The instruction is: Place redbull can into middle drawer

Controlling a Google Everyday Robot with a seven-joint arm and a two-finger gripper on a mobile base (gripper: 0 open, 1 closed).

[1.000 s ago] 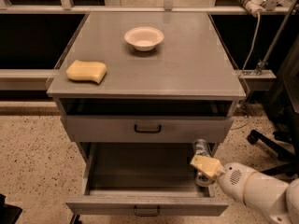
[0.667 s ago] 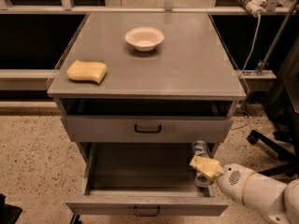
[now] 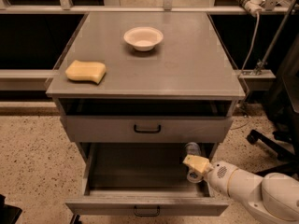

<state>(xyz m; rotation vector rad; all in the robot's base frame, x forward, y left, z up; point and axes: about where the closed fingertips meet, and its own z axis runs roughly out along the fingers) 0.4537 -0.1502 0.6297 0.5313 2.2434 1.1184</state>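
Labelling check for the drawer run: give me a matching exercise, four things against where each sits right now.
Things:
1. white bowl
2. yellow sponge
3. redbull can
4. pincer

Places:
A. at the right side of the open middle drawer, shut on the can
B. tabletop, front left
C. held in the pincer, over the drawer's right side
D. tabletop, back centre

Pairs: 1-D, 2-B, 3-C, 4-A

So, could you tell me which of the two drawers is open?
The lower one, the middle drawer, pulled out with its inside showing; the upper drawer is shut. The gripper reaches into the open one's right side.
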